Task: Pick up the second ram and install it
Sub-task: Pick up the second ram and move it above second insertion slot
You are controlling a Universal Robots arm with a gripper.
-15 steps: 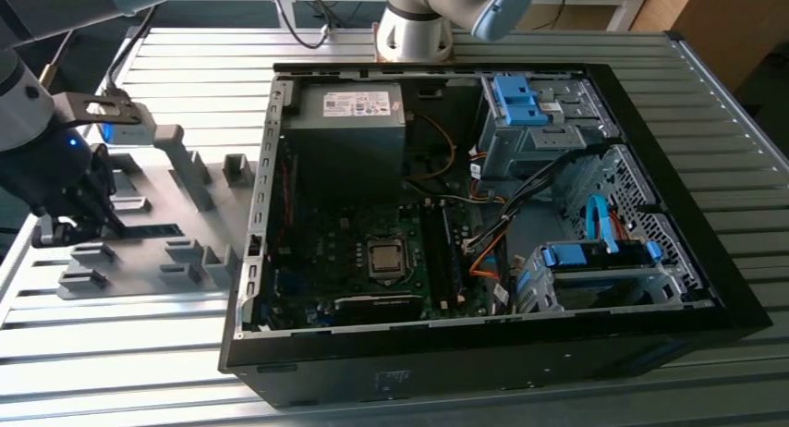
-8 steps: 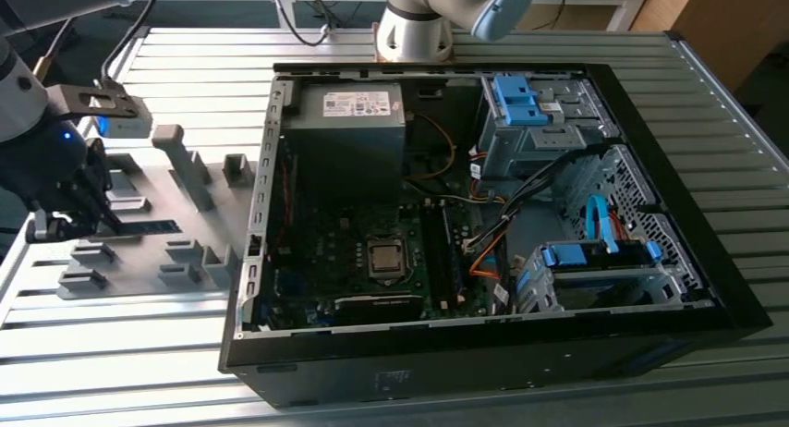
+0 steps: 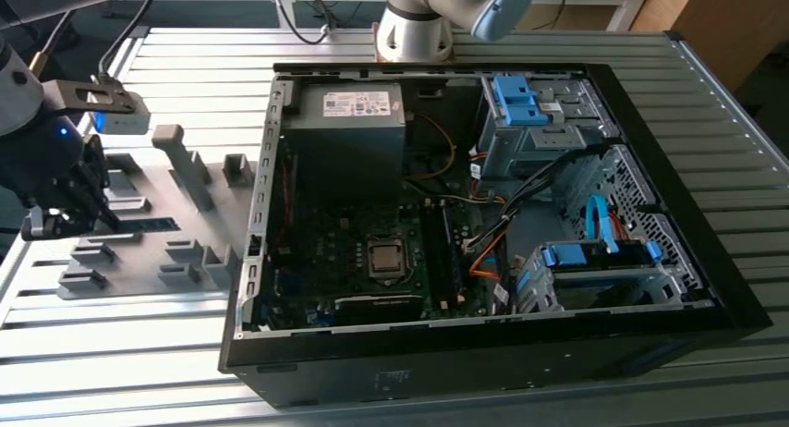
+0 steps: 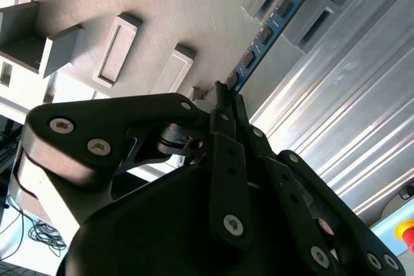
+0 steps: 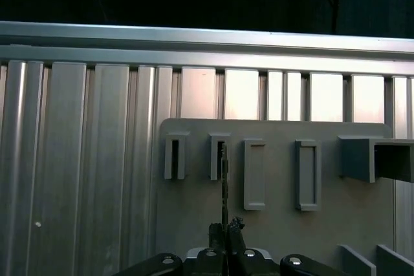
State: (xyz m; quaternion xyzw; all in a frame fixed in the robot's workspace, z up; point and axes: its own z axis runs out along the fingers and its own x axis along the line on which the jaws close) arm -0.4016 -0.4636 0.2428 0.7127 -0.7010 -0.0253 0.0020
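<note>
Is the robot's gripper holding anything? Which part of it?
Yes, the gripper pinches the second ram at one end; its other end is free in the air above the grey holder.

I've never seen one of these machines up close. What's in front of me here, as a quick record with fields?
Arm's tool: black gripper, fingers closed on one end of the stick
Gripped item: thin blue-green circuit-board stick with black chips, held in the air above its slots
Holder: grey plastic slotted tray
Nearby: open black computer case, to the exterior view's right of the tray
Surface: ribbed aluminium table
</note>
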